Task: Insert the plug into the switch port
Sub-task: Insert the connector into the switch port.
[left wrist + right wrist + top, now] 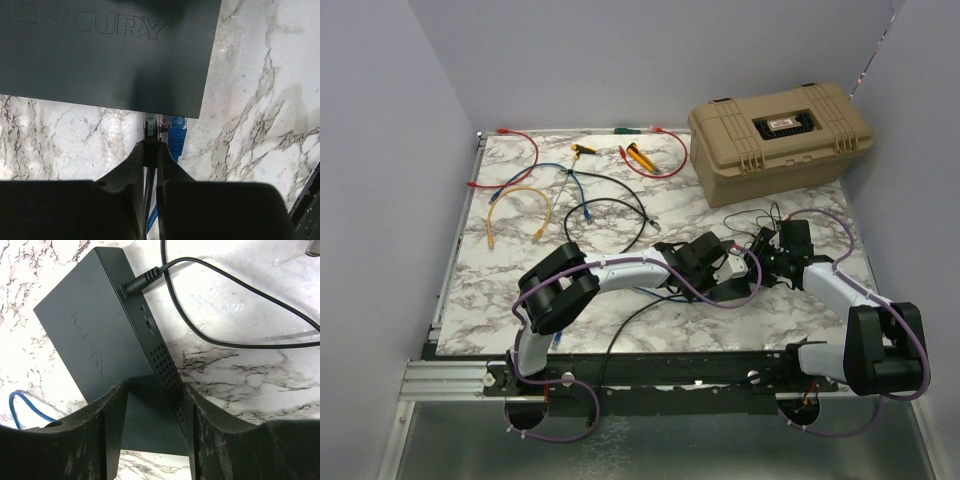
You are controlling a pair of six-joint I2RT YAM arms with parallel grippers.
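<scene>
Your left fingers (125, 172) pinch the plug (151, 125) at the switch (100, 60) port edge, beside a blue plug (177, 132). Your right fingers (112, 415) clamp the switch on the surface (260, 100). Insertion in hand, seating unclear: push straight in.

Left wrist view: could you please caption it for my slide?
Left gripper pinches a plug at the switch edge, beside a blue plug.

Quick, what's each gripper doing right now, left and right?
The left gripper is closed on the plug, right at the switch edge.
The right gripper is closed on the switch, clamping its sides.
</scene>
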